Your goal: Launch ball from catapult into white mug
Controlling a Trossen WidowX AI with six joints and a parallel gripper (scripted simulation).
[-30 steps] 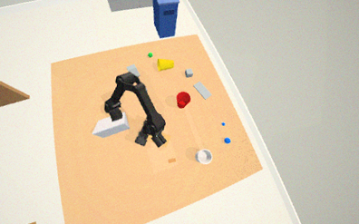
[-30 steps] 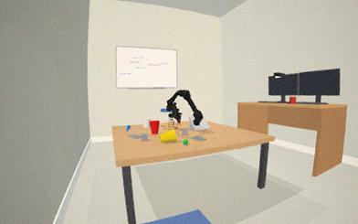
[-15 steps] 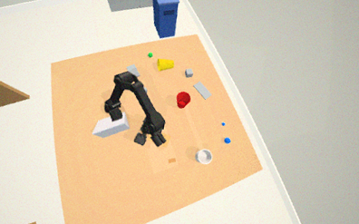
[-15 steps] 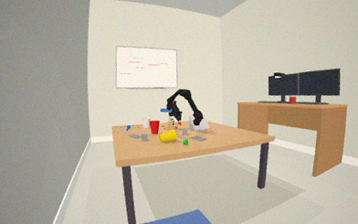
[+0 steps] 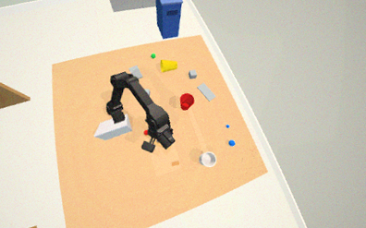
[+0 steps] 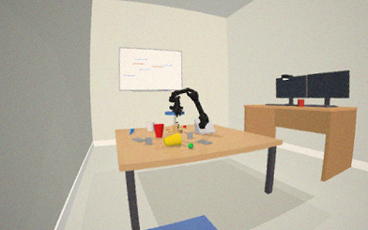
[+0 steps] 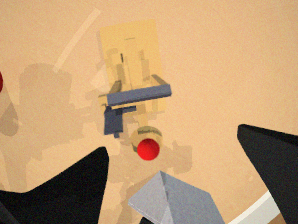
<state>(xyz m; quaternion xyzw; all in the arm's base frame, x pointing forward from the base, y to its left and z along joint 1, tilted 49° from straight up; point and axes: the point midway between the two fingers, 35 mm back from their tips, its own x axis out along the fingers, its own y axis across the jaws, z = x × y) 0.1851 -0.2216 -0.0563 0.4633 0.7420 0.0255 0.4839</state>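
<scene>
Your wide-open black two-fingered gripper [image 5: 158,143] [image 7: 174,143] held nothing, the small red ball [image 5: 146,132] [image 7: 148,149] sitting between its spread fingertips, against the catapult's round cup [image 7: 146,134].
</scene>
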